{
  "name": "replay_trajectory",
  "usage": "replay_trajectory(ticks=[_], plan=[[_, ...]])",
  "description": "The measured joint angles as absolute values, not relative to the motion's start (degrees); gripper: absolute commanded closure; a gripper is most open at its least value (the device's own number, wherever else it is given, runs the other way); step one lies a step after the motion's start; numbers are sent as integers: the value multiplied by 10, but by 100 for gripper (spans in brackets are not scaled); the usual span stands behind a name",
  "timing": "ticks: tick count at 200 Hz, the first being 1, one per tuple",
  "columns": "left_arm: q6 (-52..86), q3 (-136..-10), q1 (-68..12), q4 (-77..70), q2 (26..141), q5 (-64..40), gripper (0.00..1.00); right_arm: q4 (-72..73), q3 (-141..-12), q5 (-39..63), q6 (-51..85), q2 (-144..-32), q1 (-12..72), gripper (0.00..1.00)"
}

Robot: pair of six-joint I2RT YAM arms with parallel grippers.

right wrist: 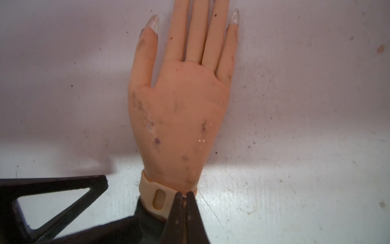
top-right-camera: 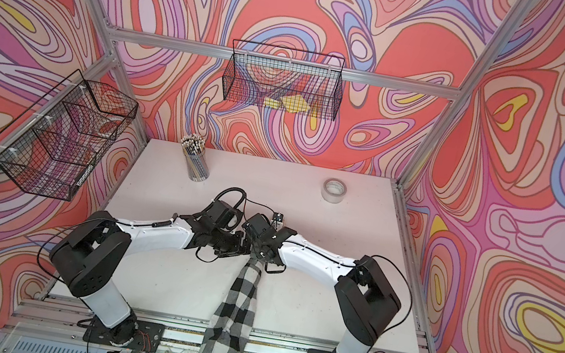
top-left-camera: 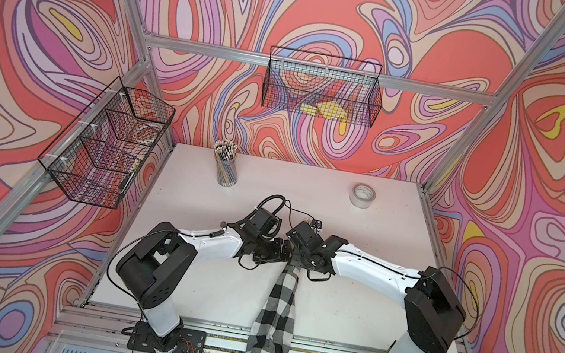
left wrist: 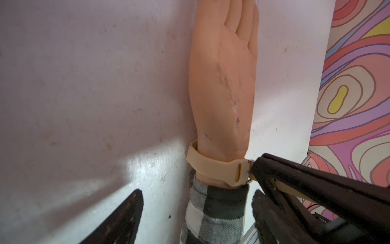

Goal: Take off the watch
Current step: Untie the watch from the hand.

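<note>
The white counter carried 1 dummy forearm in a checked sleeve, lying lengthwise away from the bases and between the left arm and the right arm. Its 1 dummy hand lay flat, pointing toward the far edge.

The watch sat round the wrist, just ahead of the cuff. Its beige strap ran across the forearm's length, and the dial was out of sight.

The right fingers were pinched together on the strap by its metal buckle, so the right arm was the nearer one, touching the watch. The left fingers stood wide apart and held nothing, 1 on each side of the sleeve, just behind the strap. I judged that the coming pull would have to run along the strap, crosswise to the wrist.

Counted: 2 arms, 2 wire baskets, 1 pencil cup, 1 tape roll, 1 watch.
</note>
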State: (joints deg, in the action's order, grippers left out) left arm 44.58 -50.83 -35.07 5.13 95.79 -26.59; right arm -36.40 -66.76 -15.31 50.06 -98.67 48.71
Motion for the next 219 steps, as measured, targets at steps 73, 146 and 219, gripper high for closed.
replay_trajectory(ticks=[73, 146, 219], plan=[[436, -526, -357, 76, 985, -251, 19, -339, -659, -127, 499, -979, 479, 100], [431, -528, -355, 112, 972, -190, 20, -266, -655, -46, 472, -979, 456, 100], [434, -538, -356, 127, 981, -179, 22, -197, -529, -1, 488, -900, 388, 100]])
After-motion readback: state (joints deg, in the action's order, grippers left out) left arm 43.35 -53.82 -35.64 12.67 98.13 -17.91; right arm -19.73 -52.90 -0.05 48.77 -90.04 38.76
